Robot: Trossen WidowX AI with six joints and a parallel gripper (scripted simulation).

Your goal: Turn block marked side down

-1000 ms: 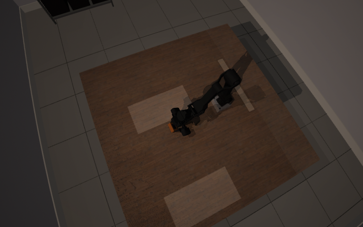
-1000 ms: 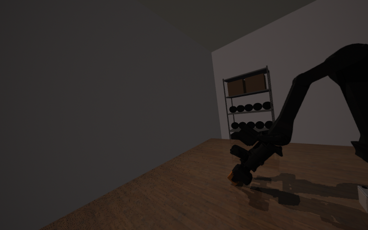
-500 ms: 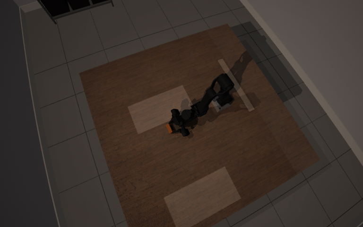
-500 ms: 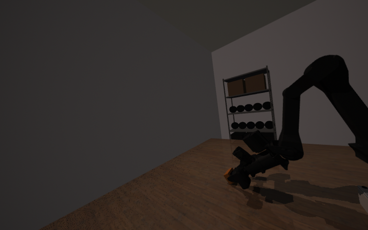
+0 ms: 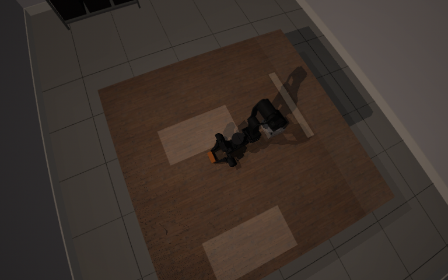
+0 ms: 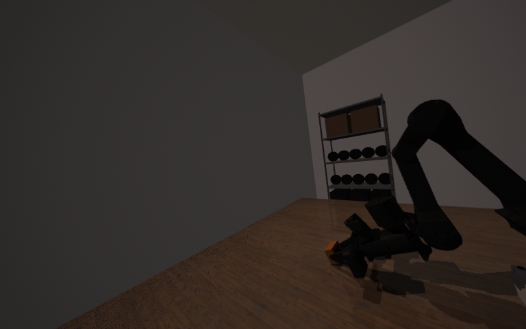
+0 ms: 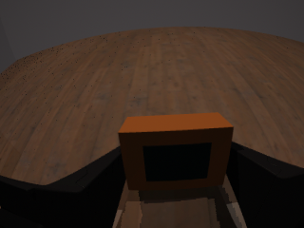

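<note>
1. The orange block is at the far end of the arm, over the wooden surface.
2. The fingers are closed on the block, 1 at each end of its long side; they stand fairly wide because the block fills the space between them.
3. In the wrist view, 1 block face shows a dark rectangle, turned back toward the camera. Any finer detail in it is too dark to read.
4. The exterior view shows the block tilted, partly covered by the near finger. Whether its lower edge touches the surface, I cannot tell.
5. The block's far side and underside are hidden in the wrist view, and its lower edge sits in shadow.
6. The arm runs out of the exterior view at the right. The rack is cut off by the top view's upper edge.
</note>
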